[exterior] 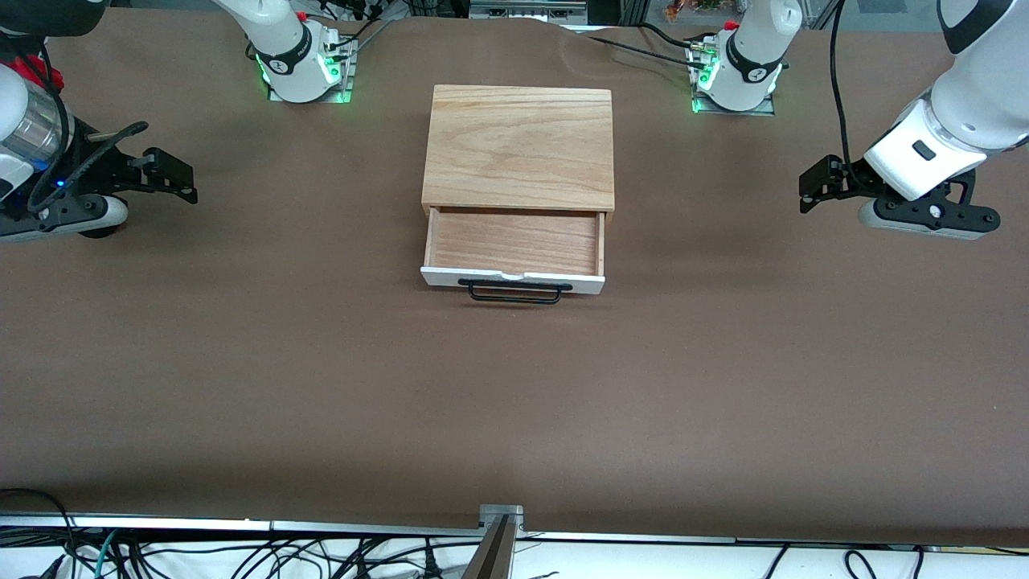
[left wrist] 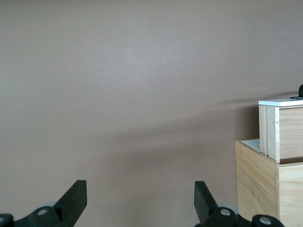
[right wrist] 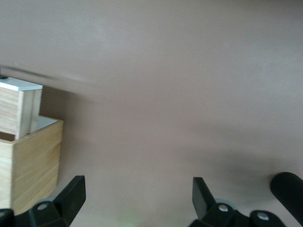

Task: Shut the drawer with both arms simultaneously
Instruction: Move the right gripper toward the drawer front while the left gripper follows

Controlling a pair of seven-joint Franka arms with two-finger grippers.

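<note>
- drawer [exterior: 514,241] pulled out, mid tabletop [exterior: 514,402]
- left claw [exterior: 812,189] and right claw [exterior: 173,173] both spread wide, empty, at their own ends
- uneven pushes could skew and jam it

In your left wrist view, the picture's edge cuts off the drawer [left wrist: 284,132] and its housing [left wrist: 265,184]. Your right wrist view crops both likewise, and the front view loses both arms at its borders.

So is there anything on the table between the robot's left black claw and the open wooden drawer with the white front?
No. In the front view, only bare brown tabletop lies between the open left gripper and the drawer.
</note>
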